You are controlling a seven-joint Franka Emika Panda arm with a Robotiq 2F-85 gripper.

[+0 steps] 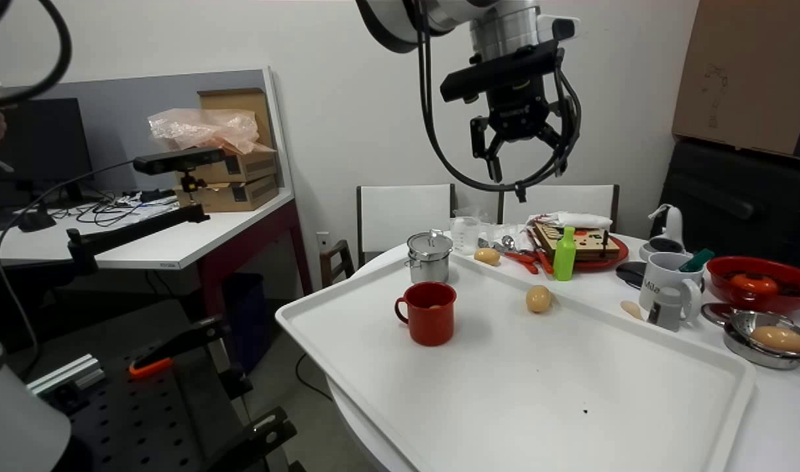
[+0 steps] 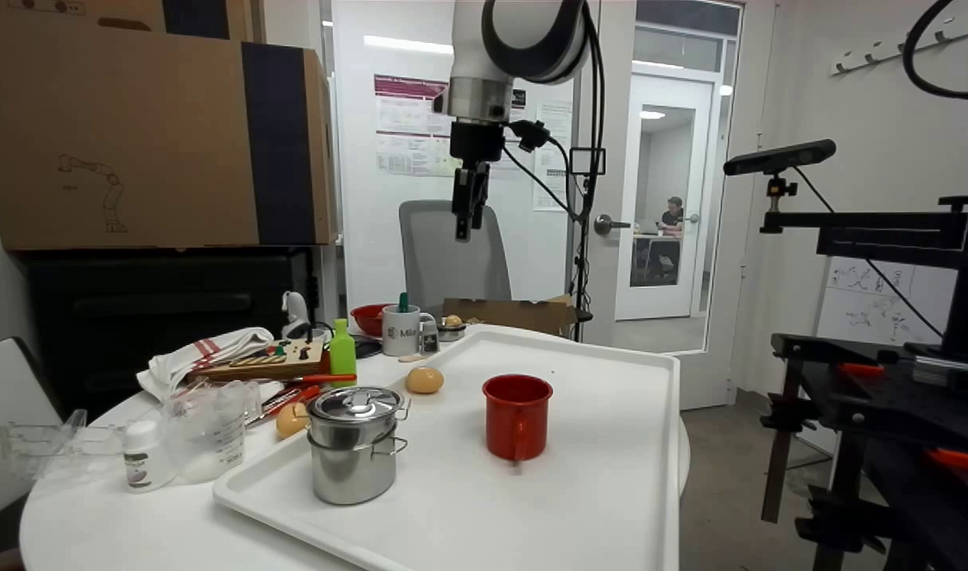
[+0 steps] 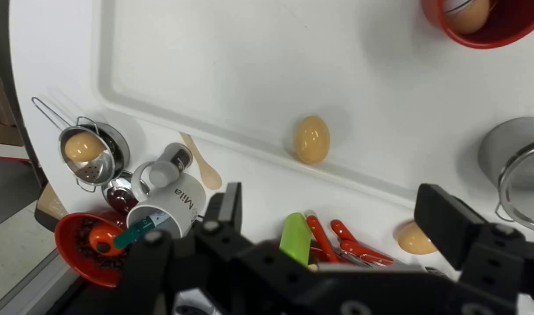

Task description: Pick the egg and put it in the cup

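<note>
The end effector is wide and holds nothing, high above the table. The egg lies on the white tray, near its rim. I judge the grasp is not yet made: next move should centre over this egg, then descend. In an exterior view, the wall of the red cup hides its inside; the wrist view shows there another egg (perhaps already delivered).

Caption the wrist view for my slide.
Open black gripper, with tan oval egg and red cylindrical mug on white tray.
</note>
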